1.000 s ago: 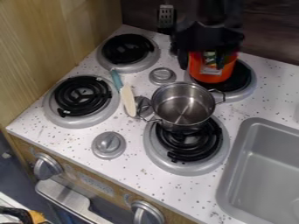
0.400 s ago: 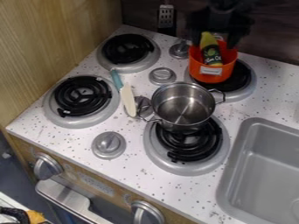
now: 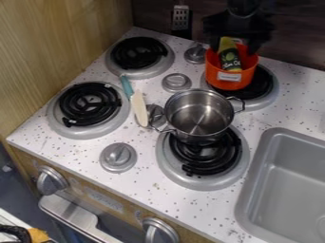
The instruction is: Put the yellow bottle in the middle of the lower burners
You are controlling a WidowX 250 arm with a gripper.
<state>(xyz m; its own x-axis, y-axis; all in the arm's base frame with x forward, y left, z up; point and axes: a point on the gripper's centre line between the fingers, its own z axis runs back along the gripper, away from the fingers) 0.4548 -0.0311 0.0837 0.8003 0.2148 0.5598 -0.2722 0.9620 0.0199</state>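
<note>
Whereas one second earlier the gripper [image 3: 234, 46] covered much of the orange pot [image 3: 232, 84], it has moved up and to the right in the view, exposing the yellow bottle [image 3: 230, 57] and the rear knob [image 3: 195, 54]. The gripper is released, its fingers parted above the orange pot. The bottle is inside that pot, on the rear right burner [image 3: 271, 91]. Its long axis is steep, slightly tilted, the upper end leaning to the left of the view; which end is the cap cannot be told.

Count: one bottle; one orange pot; one steel pot [image 3: 198, 116], at the front right burner [image 3: 219, 178]; four burners; four knobs on the worktop [image 3: 82, 149], two on the front panel [image 3: 95, 194]; one knife [image 3: 138, 105]; one sink [image 3: 285, 185].
</note>
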